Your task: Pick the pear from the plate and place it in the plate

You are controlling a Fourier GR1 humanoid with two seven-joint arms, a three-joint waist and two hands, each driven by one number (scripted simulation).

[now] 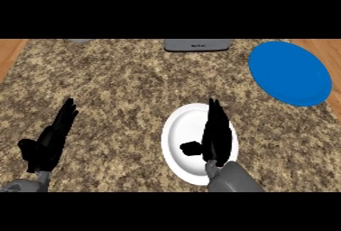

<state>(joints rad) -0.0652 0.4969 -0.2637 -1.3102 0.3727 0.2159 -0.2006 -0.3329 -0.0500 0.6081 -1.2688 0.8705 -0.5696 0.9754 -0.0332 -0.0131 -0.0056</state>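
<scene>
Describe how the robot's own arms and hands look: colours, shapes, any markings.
The left hand and the right hand are plain black, each with long slim fingers and a shorter thumb. Each joins a smooth, rounded grey forearm: the left forearm and the right forearm. No cables, markings or sleeves are visible.

The near plate (178, 128) lies left of and before the far plate (290, 72) (well apart).

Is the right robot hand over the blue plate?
No, the right robot hand hangs over the white plate; the blue plate lies apart.
</scene>
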